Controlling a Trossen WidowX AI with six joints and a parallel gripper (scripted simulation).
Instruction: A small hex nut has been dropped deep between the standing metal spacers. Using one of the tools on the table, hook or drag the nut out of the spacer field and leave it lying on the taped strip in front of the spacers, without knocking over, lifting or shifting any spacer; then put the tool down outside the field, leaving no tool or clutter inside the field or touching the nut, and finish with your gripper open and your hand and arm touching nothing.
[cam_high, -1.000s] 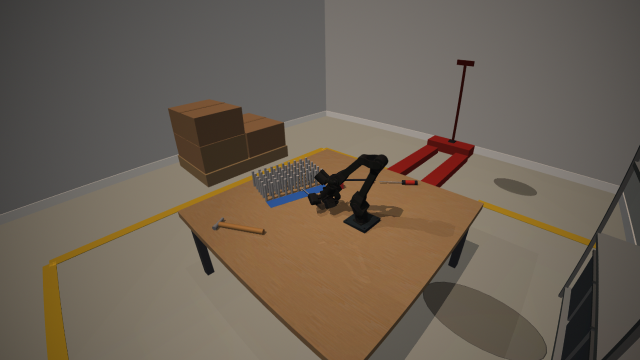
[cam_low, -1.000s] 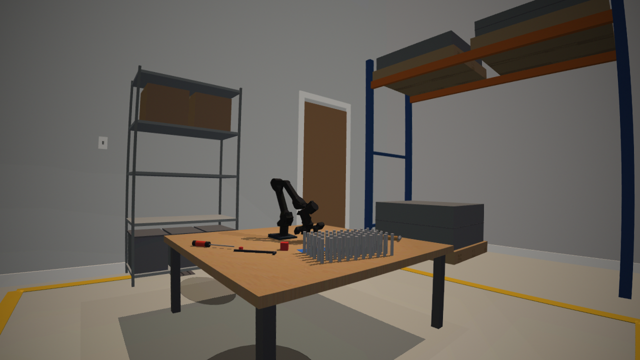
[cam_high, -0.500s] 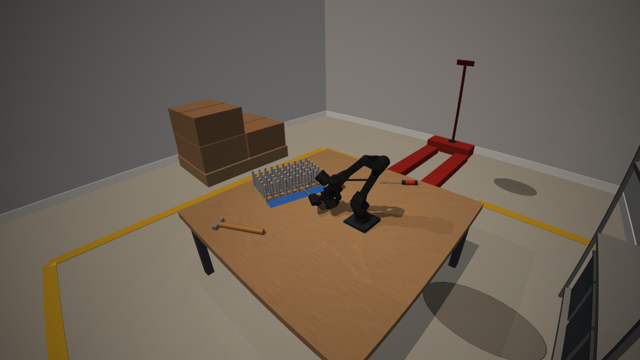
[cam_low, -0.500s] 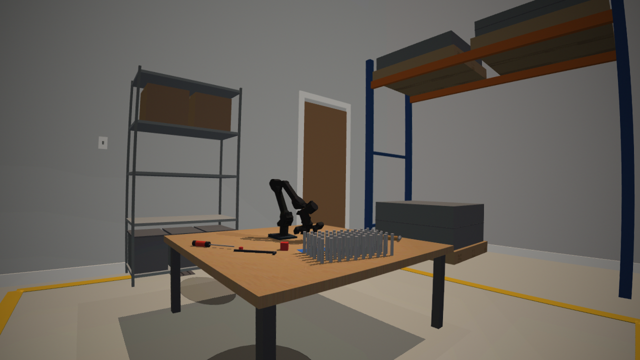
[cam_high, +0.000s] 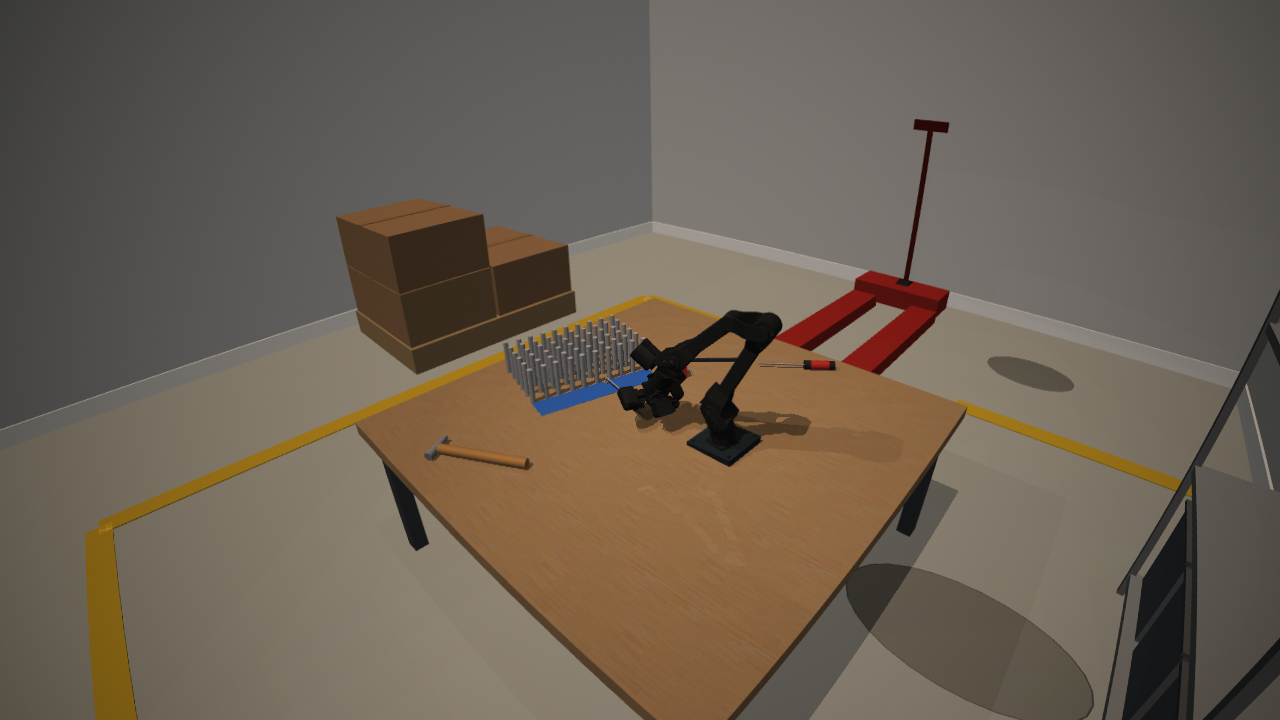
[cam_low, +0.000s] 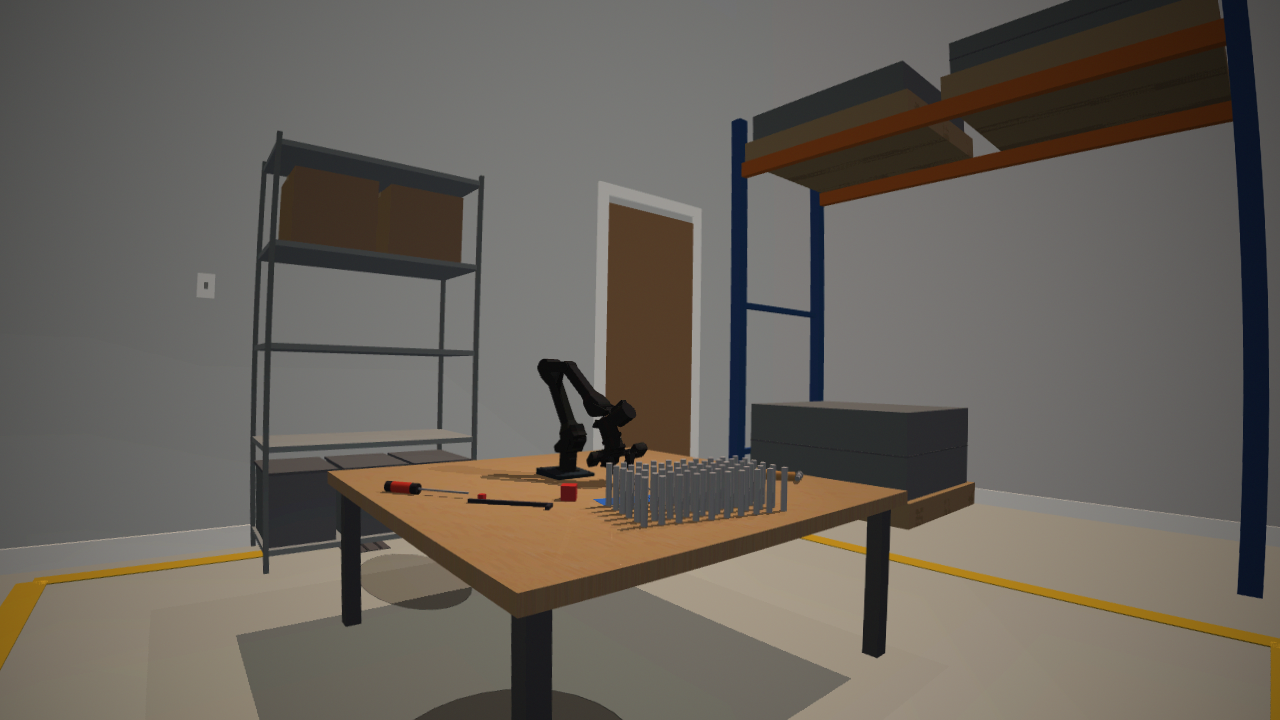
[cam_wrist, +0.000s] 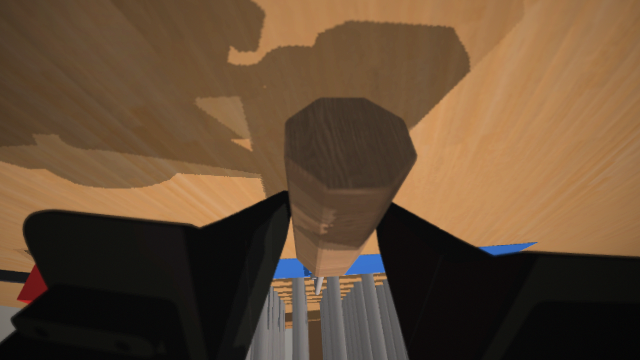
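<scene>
My gripper (cam_high: 645, 404) (cam_low: 617, 457) (cam_wrist: 334, 204) is shut on the wooden handle (cam_wrist: 350, 145) of a tool, low over the table. The tool's thin pale shaft (cam_high: 611, 383) (cam_wrist: 318, 286) points toward the standing metal spacers (cam_high: 529, 383) (cam_low: 641, 501) (cam_wrist: 334, 310); its far end is hard to make out. The spacers look upright. The blue taped strip (cam_high: 572, 399) (cam_wrist: 370, 264) runs along their front, below the shaft. I cannot see the hex nut in any view.
A hammer (cam_high: 483, 456) lies on the table away from the strip. A red-handled screwdriver (cam_high: 819, 364) (cam_low: 402, 488), a black bar (cam_low: 510, 502), a red block (cam_low: 568, 492) (cam_wrist: 32, 287) and a small red piece (cam_low: 481, 496) lie on the other side of the spacers.
</scene>
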